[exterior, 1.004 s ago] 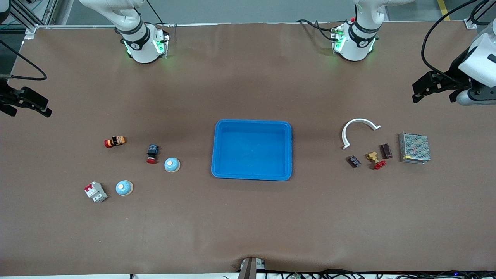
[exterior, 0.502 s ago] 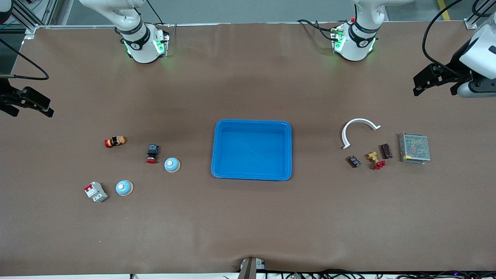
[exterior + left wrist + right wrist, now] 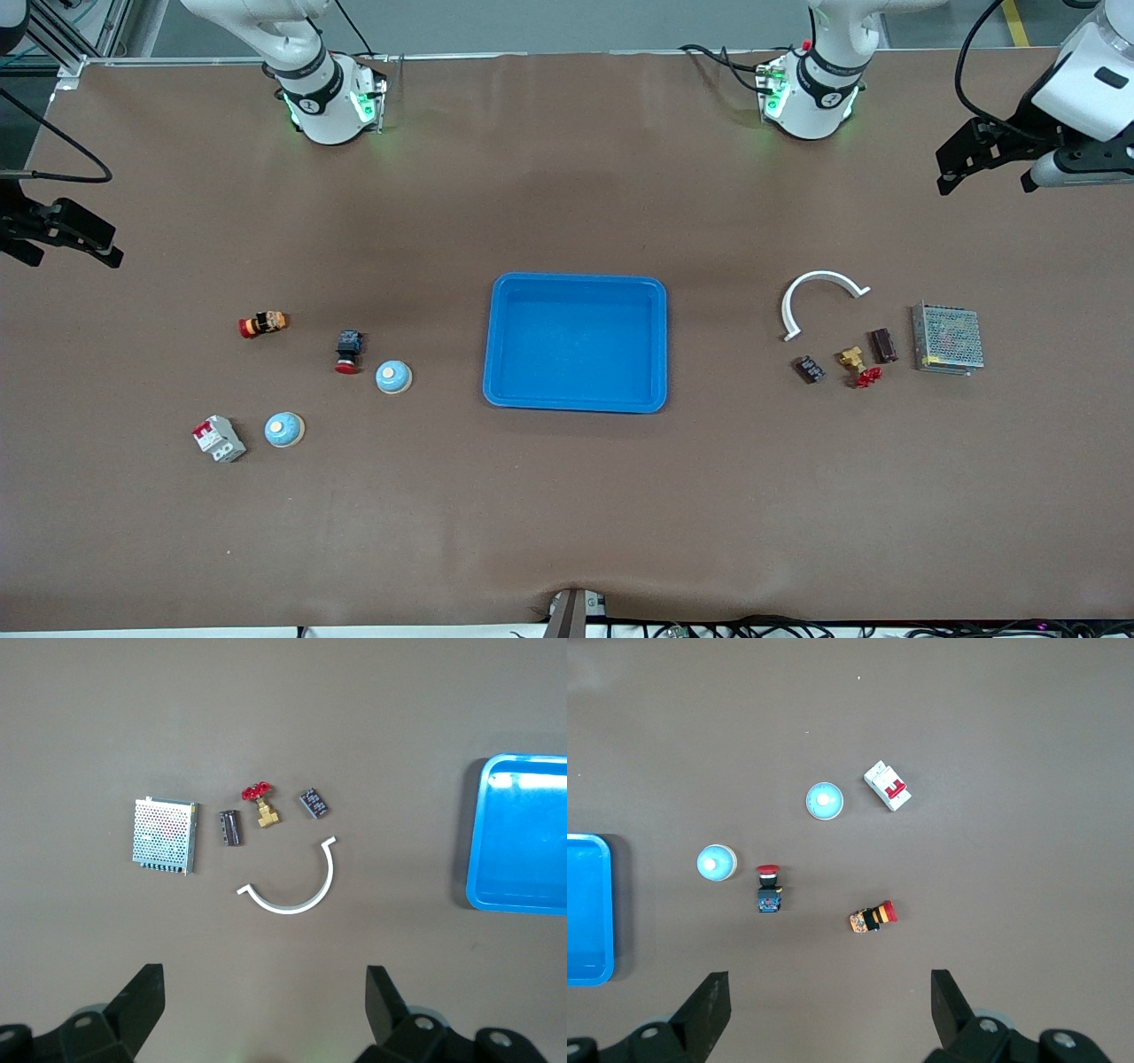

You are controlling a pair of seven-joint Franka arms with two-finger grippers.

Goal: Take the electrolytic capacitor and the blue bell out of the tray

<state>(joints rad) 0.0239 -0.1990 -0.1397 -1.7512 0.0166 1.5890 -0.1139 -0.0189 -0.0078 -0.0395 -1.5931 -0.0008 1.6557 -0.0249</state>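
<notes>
Since a second ago, the left gripper (image 3: 983, 164) has moved level toward its base end of the table while the right gripper (image 3: 66, 235) stays put, both high with jaws wide and empty. Between them the blue tray (image 3: 576, 283) holds nothing. From the left wrist, two dark capacitors (image 3: 231, 827) (image 3: 314, 804) lie ahead of the spread fingers (image 3: 142, 997). From the right wrist, two pale blue bells (image 3: 824, 801) (image 3: 716, 862) lie likewise ahead.
</notes>
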